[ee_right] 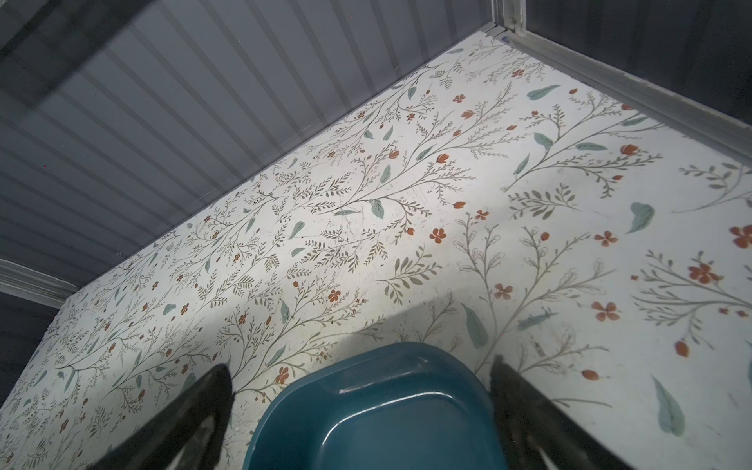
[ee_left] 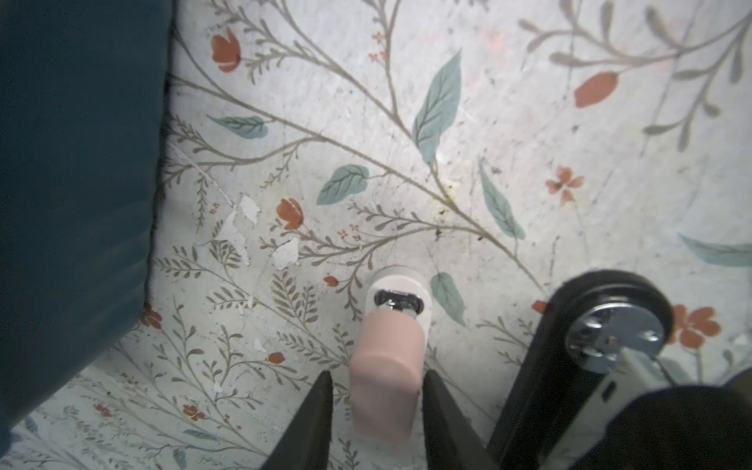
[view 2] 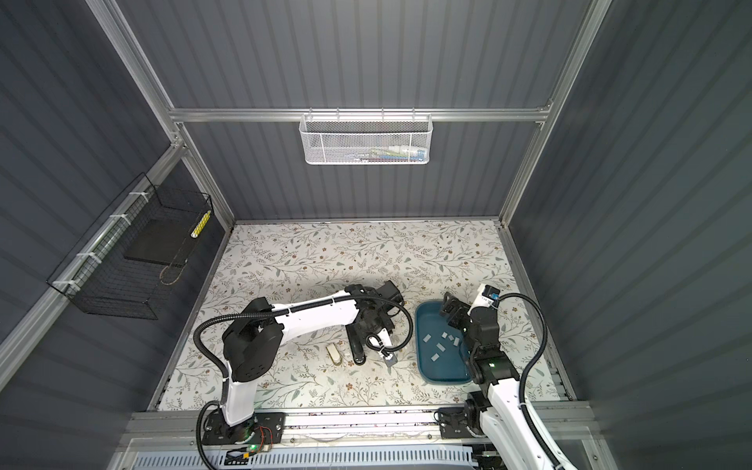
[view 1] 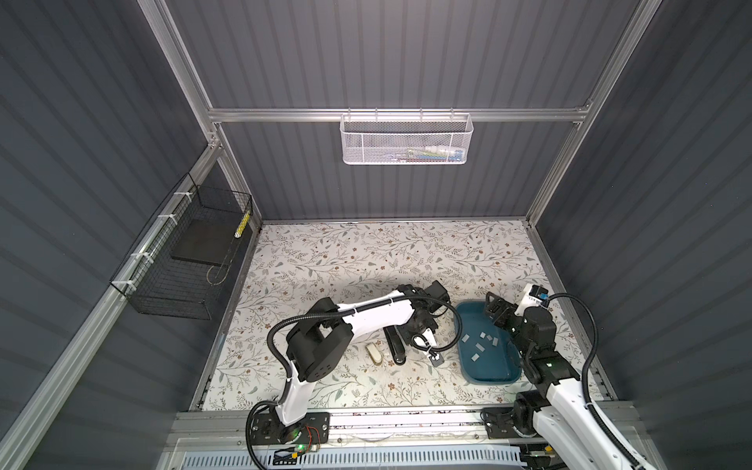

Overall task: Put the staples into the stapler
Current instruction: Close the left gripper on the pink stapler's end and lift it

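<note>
Nearby, a long black stapler point(view 1: 396, 346) and a small cream stapler point(view 1: 373, 353) lie on the scuffed floral-print surface point(view 1: 346, 264) beside the left hand point(ee_left: 377, 380). Its dark jaws flank a matte pink stapler point(ee_left: 386, 366) with a white base; whether they clamp it I cannot tell. The flat silvery-grey staples point(view 1: 480, 348) lie scattered in a smooth teal plastic tray point(view 1: 490, 368) with rounded corners, and the right hand point(ee_right: 360, 368) hangs wide open over the tray's far end.

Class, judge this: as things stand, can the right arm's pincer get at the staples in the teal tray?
Probably yes. The right pincer hovers open over the far end of the teal tray; the staples lie loose and uncovered on its floor, with nothing standing between.
</note>
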Controlling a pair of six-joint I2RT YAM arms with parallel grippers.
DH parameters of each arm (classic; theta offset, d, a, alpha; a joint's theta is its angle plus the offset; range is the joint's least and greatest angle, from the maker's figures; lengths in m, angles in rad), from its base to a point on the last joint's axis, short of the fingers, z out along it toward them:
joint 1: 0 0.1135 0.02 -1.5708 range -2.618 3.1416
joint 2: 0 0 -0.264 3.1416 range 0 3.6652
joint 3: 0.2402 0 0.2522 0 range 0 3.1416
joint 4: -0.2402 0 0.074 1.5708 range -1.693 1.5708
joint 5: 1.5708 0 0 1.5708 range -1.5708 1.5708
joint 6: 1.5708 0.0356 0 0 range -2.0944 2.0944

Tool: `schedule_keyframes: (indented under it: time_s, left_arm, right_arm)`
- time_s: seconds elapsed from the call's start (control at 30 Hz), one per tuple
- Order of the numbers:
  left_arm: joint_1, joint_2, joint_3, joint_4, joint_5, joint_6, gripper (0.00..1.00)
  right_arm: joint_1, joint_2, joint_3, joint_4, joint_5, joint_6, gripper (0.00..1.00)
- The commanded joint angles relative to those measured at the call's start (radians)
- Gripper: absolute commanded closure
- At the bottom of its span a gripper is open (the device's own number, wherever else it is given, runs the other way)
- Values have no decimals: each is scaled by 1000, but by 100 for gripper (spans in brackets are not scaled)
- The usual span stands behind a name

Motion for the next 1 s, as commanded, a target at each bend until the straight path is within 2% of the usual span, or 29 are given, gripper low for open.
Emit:
schedule_keyframes:
  time_s: [0.0, 0.17, 0.47, 0.53, 0.6, 0.7, 0.97]
  left_arm:
    - [-21, 26, 30, -80, 38, -24, 56]
    - [-34, 56, 58, -105, 35, -32, 56]
    - [-37, 64, 64, -107, 23, -35, 69]
    - [-37, 62, 58, -99, 9, -37, 69]
    - [-37, 58, 46, -81, -4, -37, 63]
    - [-37, 58, 44, -73, -11, -38, 62]
    - [-37, 74, 49, -84, -30, -37, 70]
  right_arm:
    - [-6, 3, -3, 16, 0, 4, 1]
    - [-5, 9, 0, 16, -2, 4, 1]
    - [-6, 8, -3, 16, -1, 4, 1]
    - [-6, 7, -4, 16, -3, 3, 1]
    - [-6, 7, -3, 15, -3, 4, 1]
    - [-6, 5, -4, 14, -5, 2, 1]
    - [-6, 4, -5, 13, -4, 4, 1]
